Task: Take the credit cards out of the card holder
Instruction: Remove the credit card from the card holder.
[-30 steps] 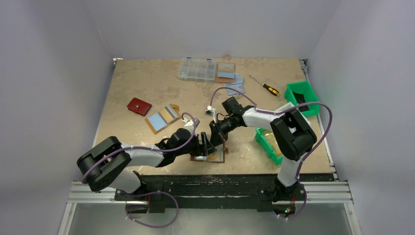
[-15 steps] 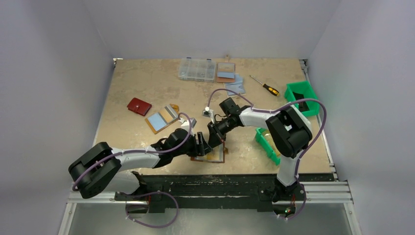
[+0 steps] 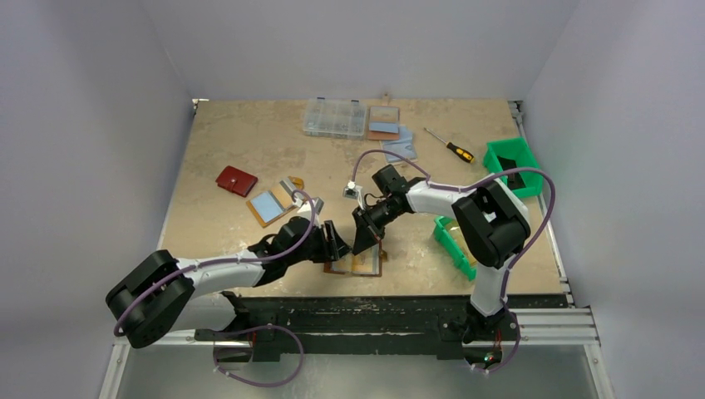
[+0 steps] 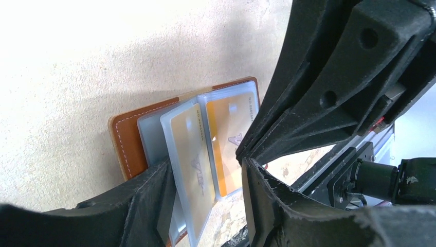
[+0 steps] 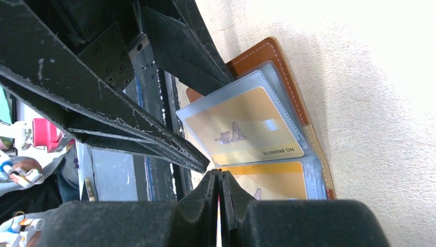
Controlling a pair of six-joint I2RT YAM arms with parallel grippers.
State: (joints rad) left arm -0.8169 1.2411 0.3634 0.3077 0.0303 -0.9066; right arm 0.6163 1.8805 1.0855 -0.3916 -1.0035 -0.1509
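The card holder (image 3: 371, 265) lies open near the table's front edge, its brown leather (image 4: 126, 146) and clear sleeves facing up. One sleeve stands raised, with a pale gold credit card (image 4: 193, 154) (image 5: 247, 128) inside. An orange credit card (image 4: 229, 128) (image 5: 280, 180) lies in the flat sleeve beside it. My left gripper (image 3: 335, 241) (image 4: 208, 200) is open, one finger on each side of the raised sleeve. My right gripper (image 3: 362, 241) (image 5: 218, 175) is shut, its tips at the flat sleeve's edge next to the left fingers (image 5: 169, 46). I see nothing between its pads.
A dark red wallet (image 3: 236, 180) and a brown holder with a blue card (image 3: 274, 202) lie to the left. At the back are a clear organiser box (image 3: 334, 118), another holder (image 3: 383, 123) and a screwdriver (image 3: 450, 146). Green bins (image 3: 514, 162) (image 3: 456, 241) stand on the right.
My left arm has drawn back, carrying its gripper a little to the left, and its jaws have narrowed. The right gripper has hardly moved and stays shut.
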